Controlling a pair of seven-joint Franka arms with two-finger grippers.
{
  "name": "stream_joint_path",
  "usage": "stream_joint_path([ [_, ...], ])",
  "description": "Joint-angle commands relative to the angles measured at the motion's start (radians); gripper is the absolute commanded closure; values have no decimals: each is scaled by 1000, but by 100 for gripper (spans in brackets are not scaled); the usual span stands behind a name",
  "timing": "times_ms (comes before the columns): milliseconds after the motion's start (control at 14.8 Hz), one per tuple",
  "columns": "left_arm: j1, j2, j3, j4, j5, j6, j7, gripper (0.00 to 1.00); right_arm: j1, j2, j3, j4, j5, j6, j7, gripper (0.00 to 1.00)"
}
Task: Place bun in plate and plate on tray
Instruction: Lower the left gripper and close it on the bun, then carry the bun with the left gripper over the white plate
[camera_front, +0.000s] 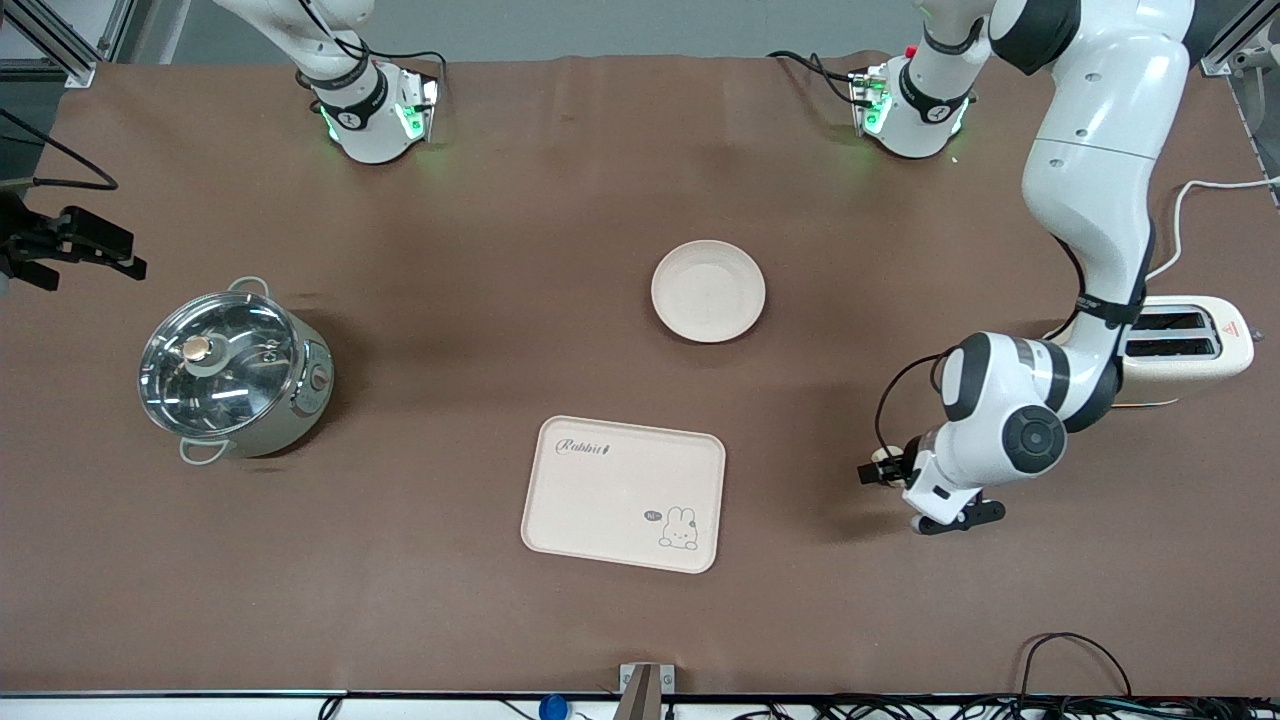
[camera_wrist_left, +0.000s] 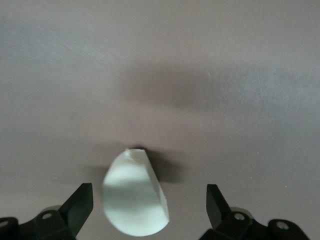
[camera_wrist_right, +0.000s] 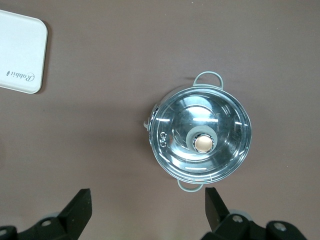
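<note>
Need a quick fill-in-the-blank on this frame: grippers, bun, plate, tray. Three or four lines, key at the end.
1. The left gripper is open, with the ____ lying on the table between its fingers.
2. The plate holds nothing and lies ____ from the front camera than the tray.
3. The right gripper is open and waits over the steel ____.
4. The toaster stands toward the ____ arm's end of the table.

Missing words: bun; farther; pot; left
</note>
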Motion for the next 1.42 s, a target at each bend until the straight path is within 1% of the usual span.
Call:
stream_joint_path([
  [0, 0, -8, 0, -26, 23, 22, -18, 6, 2, 0, 5, 8, -4, -11, -5, 0],
  [67, 5, -10, 0, -33, 23, 22, -16, 23, 2, -2, 5, 8, -4, -13, -5, 0],
  [135, 5, -11, 0, -37, 22, 23, -16, 54, 1, 0, 5, 8, -4, -13, -5, 0],
  [202, 4, -11, 0, -39, 22, 25, -16, 70, 1, 0, 5, 8, -4, -11, -5, 0],
  [337, -1, -16, 4, -39, 25, 25, -16, 90, 2, 0, 5, 8, -4, -11, -3, 0],
  [405, -1, -17, 3, -40, 49, 25, -19, 96, 2, 0, 5, 8, -4, -11, -3, 0],
  [540, 2, -22, 0, -48, 74, 25, -21, 99, 2, 0, 5, 8, -4, -11, -3, 0],
  [675, -4, -43, -6, -46, 74, 13, -47, 99, 1, 0, 5, 8, -4, -11, -3, 0],
  [742, -10, -68, -11, -46, 74, -10, -97, 99, 1, 0, 5, 8, -4, -11, -5, 0],
  [810, -22, -97, -38, -45, 72, -105, -171, 99, 1, 0, 5, 8, -4, -11, -5, 0],
  [945, -30, -160, -106, -45, 72, -232, -318, 99, -1, 0, 4, 8, -4, -11, -5, 0],
  [1080, -29, -194, -204, -45, 65, -308, -456, 98, -13, 3, 4, 10, -4, -11, -14, 0],
  [1215, -35, -188, -323, -46, 65, -326, -628, 98, -30, 21, 1, 10, 0, -22, -15, 0],
  [1350, -44, -171, -386, -57, 65, -326, -729, 98, -21, 26, 1, 5, 1, -46, -15, 0],
])
